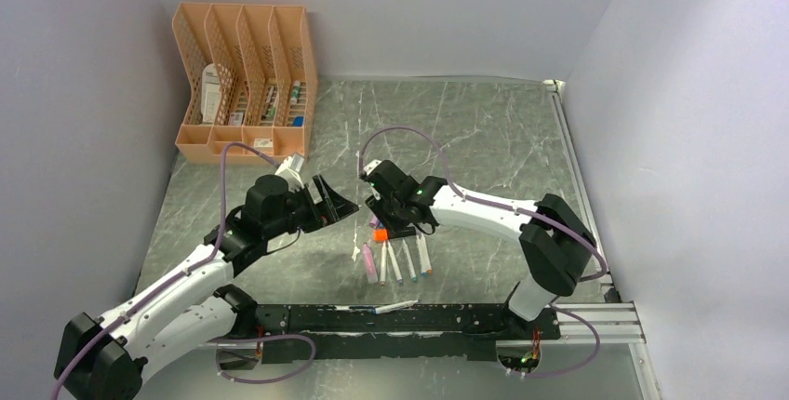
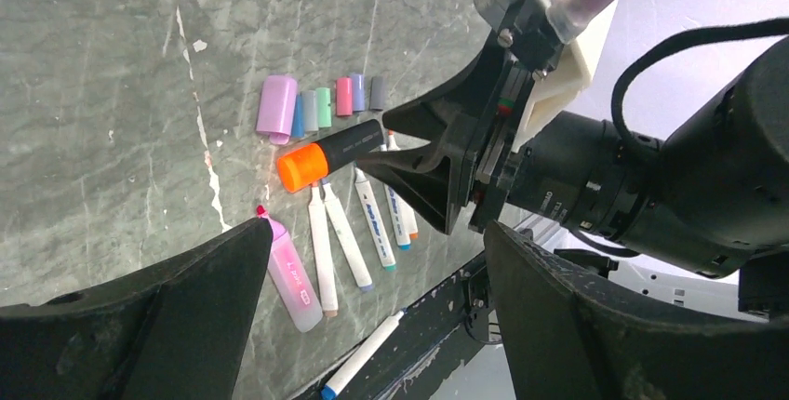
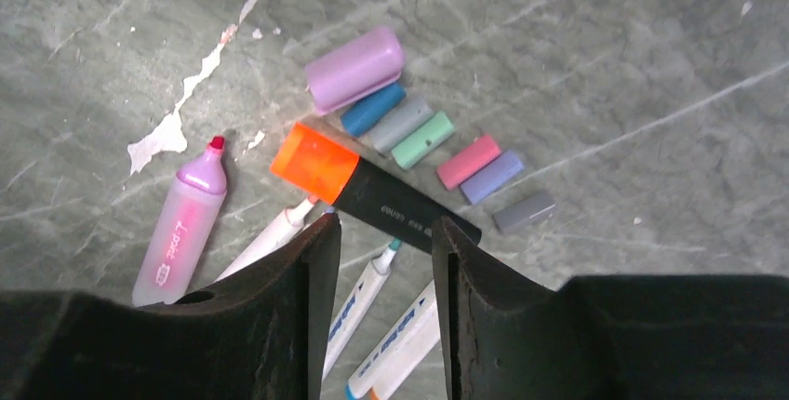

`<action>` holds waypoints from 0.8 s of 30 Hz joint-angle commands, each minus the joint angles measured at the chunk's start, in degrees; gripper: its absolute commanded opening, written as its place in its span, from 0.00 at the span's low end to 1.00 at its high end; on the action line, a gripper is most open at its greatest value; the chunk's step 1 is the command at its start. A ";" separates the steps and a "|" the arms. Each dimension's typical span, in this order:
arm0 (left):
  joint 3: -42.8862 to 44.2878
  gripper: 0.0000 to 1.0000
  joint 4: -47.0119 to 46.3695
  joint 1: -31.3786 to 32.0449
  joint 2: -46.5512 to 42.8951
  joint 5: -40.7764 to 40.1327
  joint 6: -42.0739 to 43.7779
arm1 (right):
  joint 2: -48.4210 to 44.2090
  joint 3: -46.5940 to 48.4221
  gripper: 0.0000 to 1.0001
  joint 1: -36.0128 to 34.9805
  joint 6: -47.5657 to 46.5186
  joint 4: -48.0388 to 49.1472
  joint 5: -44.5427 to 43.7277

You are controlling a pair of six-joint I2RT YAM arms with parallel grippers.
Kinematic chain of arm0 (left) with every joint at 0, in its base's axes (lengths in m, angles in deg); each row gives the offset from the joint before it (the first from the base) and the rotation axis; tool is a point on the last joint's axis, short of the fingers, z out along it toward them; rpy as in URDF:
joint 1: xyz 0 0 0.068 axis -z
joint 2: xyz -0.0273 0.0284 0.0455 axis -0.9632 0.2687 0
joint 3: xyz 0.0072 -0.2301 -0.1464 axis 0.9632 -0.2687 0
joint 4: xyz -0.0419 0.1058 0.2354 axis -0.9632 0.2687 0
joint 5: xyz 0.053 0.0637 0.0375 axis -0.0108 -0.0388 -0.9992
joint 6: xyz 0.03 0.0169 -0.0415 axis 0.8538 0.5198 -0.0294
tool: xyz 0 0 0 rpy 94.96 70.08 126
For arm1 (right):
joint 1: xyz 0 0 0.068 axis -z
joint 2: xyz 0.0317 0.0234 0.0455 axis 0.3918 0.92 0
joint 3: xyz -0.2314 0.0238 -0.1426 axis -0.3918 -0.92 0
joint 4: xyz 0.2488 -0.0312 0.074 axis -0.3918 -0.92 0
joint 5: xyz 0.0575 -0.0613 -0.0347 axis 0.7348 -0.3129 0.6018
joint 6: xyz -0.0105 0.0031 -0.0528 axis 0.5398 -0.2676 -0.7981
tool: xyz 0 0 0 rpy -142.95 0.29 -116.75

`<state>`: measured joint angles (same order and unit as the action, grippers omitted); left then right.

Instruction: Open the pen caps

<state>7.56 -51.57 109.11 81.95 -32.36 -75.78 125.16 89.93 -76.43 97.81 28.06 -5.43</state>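
Several loose pen caps lie in a row on the marble table: pale purple, blue, teal, pink and grey. A black marker still wears its orange cap and lies across the tips of uncapped white pens. My right gripper hangs just over the marker's black end. Its jaws stand apart, wider than the marker, and grip nothing. My left gripper hovers wide open to the left of the pens, with nothing in it.
An uncapped pink highlighter lies left of the pens. One white pen with a blue tail end rests on the black rail at the near edge. An orange file organizer stands at the back left. Walls close in on both sides.
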 commanded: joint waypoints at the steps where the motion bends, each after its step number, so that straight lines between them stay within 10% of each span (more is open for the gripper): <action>1: -0.43 0.95 2.70 -0.45 -0.85 -0.74 1.67 | 2.93 3.07 0.41 -0.27 -4.96 -2.28 -1.86; 24: -0.93 0.95 0.94 -0.95 0.54 1.59 1.96 | 9.66 4.13 0.42 -0.17 -7.05 -2.71 2.24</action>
<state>6.93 -49.94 108.56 82.43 -32.29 -74.73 133.22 92.55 -76.43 91.71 25.75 -3.38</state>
